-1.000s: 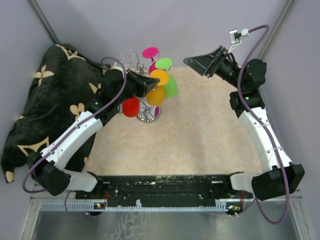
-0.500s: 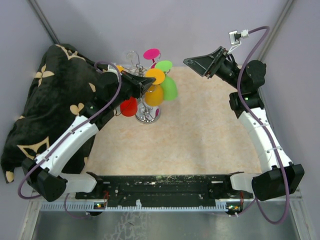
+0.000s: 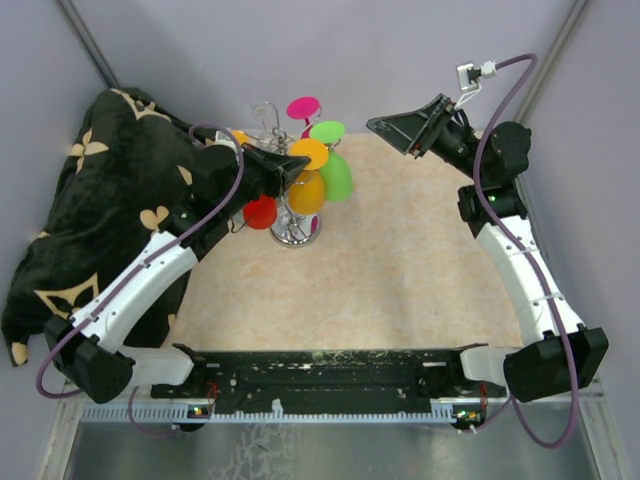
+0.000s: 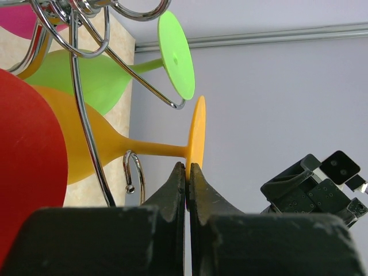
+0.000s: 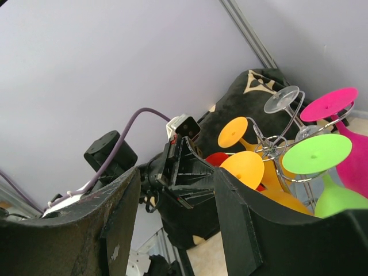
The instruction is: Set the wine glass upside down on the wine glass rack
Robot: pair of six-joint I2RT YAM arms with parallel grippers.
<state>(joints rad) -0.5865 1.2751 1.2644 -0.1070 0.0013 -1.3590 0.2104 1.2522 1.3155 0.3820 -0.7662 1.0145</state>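
Observation:
The wine glass rack (image 3: 293, 236), a silver wire stand, stands at the back of the mat with several coloured glasses hanging bowl-down. My left gripper (image 3: 296, 163) is shut on the rim of the orange wine glass's foot (image 4: 196, 132). That glass's stem (image 4: 155, 150) runs just above a curled hook end (image 4: 132, 171), and its bowl (image 3: 307, 192) hangs by the rack's stem. Whether the rack carries it I cannot tell. My right gripper (image 3: 395, 128) hangs open in the air to the right of the rack, holding nothing.
Green (image 3: 338, 172), pink (image 3: 302, 105), red (image 3: 260, 212), clear (image 3: 262, 112) and a second orange glass (image 5: 233, 131) crowd the rack. A black blanket with cream flowers (image 3: 90, 200) lies heaped at the left. Grey walls close in behind and beside the mat.
The left arm has drawn slightly to the left with the orange glass, and its elbow has shifted. The right arm has not moved.

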